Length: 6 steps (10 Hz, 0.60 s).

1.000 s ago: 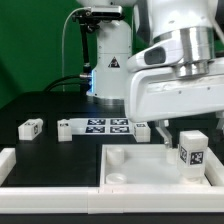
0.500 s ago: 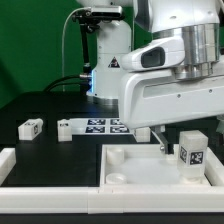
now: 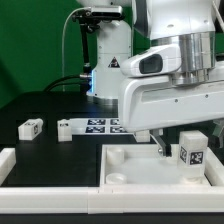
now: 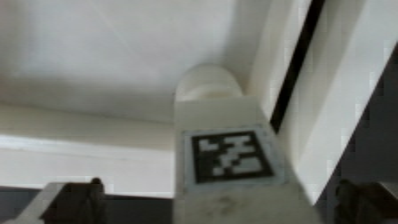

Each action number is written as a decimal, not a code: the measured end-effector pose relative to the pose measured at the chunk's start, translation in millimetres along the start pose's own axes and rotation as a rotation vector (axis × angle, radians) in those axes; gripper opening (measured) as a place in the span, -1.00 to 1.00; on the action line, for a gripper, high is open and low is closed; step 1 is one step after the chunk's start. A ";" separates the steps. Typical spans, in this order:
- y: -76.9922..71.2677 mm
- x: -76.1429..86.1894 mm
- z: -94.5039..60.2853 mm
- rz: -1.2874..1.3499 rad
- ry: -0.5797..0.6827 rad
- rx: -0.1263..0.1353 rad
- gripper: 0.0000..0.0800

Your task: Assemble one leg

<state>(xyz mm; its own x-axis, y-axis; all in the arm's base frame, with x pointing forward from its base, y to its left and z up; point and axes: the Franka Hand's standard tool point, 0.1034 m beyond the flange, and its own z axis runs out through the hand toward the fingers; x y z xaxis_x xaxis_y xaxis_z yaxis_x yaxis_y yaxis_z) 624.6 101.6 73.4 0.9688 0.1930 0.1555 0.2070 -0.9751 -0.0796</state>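
Observation:
A leg [image 3: 191, 152], a small white block with a black-and-white tag, stands upright on the large white panel [image 3: 135, 168] at the exterior view's right. My gripper [image 3: 186, 140] hangs over it, jaws open, one dark finger [image 3: 159, 143] showing beside the leg. In the wrist view the leg [image 4: 228, 150] fills the middle, tag facing the camera. My gripper [image 4: 217, 205] straddles it, with a gap between the leg and each dark fingertip [image 4: 71, 203]. A second tagged leg [image 3: 31, 127] lies on the black table at the exterior view's left.
The marker board [image 3: 100, 125] lies on the table behind the panel, with a small white piece [image 3: 65, 130] at its end. White rails [image 3: 50, 176] run along the table's front edge and left corner. The robot's base [image 3: 108, 60] stands at the back.
My gripper has come down a little and shifted slightly toward the exterior view's left around the upright leg. The leg and the other parts have not moved.

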 end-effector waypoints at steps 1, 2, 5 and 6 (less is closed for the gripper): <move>0.1 0.4 0.2 -0.006 -0.001 0.000 0.62; 0.7 1.5 0.4 -0.013 0.000 0.000 0.61; 0.7 1.5 1.5 -0.013 0.000 0.000 -0.25; 0.7 1.5 1.5 -0.013 0.000 0.000 -0.25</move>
<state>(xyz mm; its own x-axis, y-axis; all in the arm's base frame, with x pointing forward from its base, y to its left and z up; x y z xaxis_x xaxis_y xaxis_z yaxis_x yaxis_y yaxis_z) 626.5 101.3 72.1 0.9662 0.2053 0.1561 0.2193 -0.9725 -0.0780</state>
